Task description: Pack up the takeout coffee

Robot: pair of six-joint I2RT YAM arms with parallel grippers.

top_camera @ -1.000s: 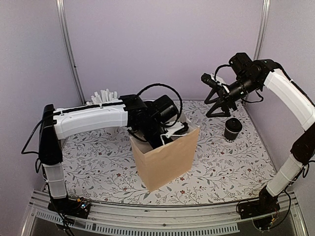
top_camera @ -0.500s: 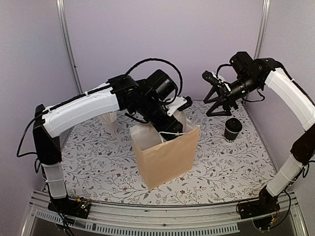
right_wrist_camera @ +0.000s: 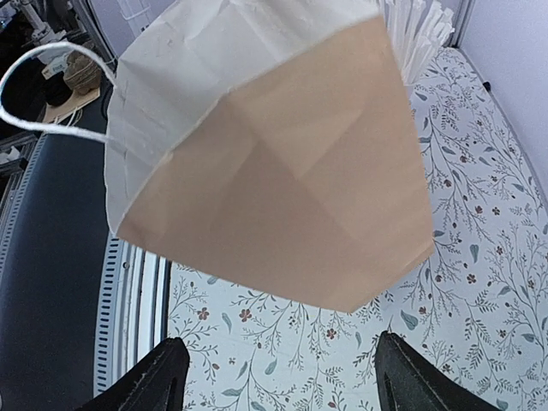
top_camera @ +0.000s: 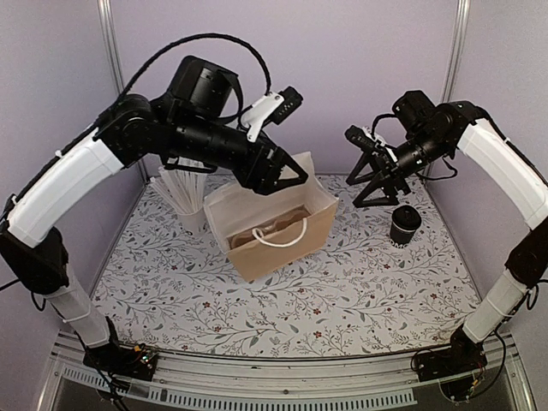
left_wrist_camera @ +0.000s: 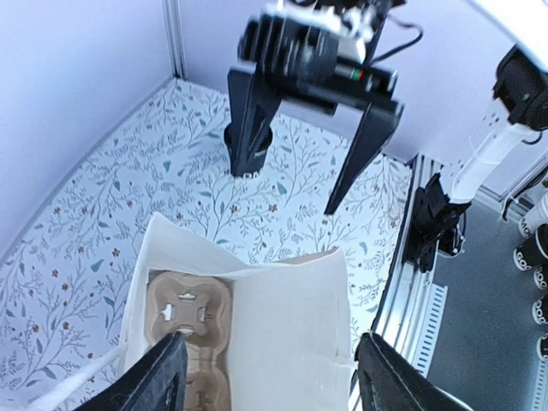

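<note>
Looking down from the top camera, I see the left gripper [top_camera: 287,182] risen out of the paper bag [top_camera: 287,229] it was reaching into a second ago. It now hangs above and behind the bag's mouth, its two fingers spread apart and holding nothing. The left wrist view confirms this: both black fingertips frame the open bag from above with empty air between them.

The bag itself has changed too. It stood tall a moment back; now it is tipped and raised off the table, its mouth turned up toward the top camera. The right wrist camera faces its creased brown side, and I cannot tell how far over it leans. Inside, the brown pulp carrier [left_wrist_camera: 184,318] lies seated, with its cup wells showing.

The takeout coffee [top_camera: 404,225] — a small black cup with its lid on — stands on the floral table [top_camera: 385,295] at the right, well apart from the bag and not yet packed. The right gripper [top_camera: 377,203] hovers just above and to the left of it, fingers wide apart, gripping nothing.

A white cup of sticks [top_camera: 183,193] stands left of the bag.

I judge the carrier placed — so picking up the coffee comes next, though the leaning bag may need steadying.
</note>
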